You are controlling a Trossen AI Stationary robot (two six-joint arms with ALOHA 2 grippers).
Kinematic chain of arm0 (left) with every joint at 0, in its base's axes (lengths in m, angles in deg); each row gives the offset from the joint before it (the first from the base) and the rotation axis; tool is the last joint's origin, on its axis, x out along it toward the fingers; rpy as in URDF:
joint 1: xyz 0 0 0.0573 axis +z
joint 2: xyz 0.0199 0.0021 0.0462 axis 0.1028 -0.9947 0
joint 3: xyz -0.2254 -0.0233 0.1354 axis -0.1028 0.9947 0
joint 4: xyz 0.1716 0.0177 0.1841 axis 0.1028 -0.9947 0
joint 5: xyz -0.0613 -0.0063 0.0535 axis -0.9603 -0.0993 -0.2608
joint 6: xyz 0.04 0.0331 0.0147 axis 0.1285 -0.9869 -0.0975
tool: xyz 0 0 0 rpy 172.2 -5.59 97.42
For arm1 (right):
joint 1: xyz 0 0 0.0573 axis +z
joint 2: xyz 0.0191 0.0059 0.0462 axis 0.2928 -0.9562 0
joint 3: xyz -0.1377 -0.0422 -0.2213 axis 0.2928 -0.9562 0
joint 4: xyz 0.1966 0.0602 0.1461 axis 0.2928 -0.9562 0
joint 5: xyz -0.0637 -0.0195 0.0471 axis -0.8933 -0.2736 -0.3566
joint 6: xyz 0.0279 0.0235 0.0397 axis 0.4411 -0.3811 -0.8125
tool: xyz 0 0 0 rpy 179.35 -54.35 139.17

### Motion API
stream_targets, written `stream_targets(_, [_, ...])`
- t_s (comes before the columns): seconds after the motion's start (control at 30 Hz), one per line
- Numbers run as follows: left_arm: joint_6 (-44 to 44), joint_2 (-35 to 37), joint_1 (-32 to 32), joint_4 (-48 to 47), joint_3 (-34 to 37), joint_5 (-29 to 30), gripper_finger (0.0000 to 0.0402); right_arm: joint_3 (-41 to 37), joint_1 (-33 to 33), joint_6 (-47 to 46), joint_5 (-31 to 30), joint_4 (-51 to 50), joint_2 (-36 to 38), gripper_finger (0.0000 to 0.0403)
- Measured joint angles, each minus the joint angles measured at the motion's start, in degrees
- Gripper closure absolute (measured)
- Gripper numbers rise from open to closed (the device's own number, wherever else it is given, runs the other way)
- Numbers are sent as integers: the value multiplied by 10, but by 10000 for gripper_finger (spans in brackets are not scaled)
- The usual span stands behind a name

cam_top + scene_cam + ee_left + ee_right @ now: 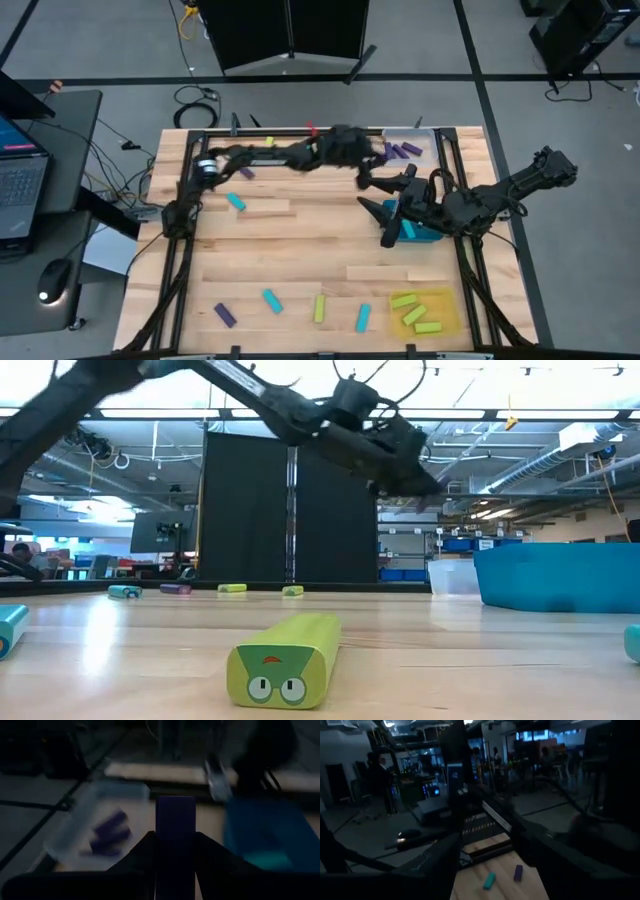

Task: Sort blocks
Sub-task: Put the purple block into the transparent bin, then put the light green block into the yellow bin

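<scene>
The nearest yellow-green block (285, 660) bears a printed cartoon face; no writing is legible. The left gripper (175, 851), arm stretched toward the clear tray (408, 147), pinches a dark purple block (175, 827). The right gripper (381, 223) hangs spread, empty, beside the teal tray (425, 236).

Tri-coloured blocks (272, 300) scattered across table.

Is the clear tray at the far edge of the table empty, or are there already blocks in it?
Not empty. The clear tray holds several dark purple blocks; the left wrist view shows them lying inside it.
</scene>
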Motion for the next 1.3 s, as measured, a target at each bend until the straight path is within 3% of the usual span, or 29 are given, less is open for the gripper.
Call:
stream_targets(0.37, [139,-252,50,-54,-362,10,300,0,0,12,2,19,0,152])
stream_targets(0.43, [187,-259,54,11,-338,9,300,0,1,13,2,19,0,155])
stream_targets(0.73, [250,-270,63,7,-340,32,294,0,2,23,3,13,-1,157])
stream_targets(0.93, [250,-270,61,28,-340,37,127,0,2,26,3,11,-1,161])
stream_targets(1.07, [249,-270,62,33,-340,16,64,0,2,26,3,9,-1,165])
stream_targets(1.2, [238,-250,67,14,-340,-16,69,0,2,18,3,9,-1,167])
stream_targets(1.3, [195,-217,68,-45,-340,22,110,0,2,8,3,9,-1,168])
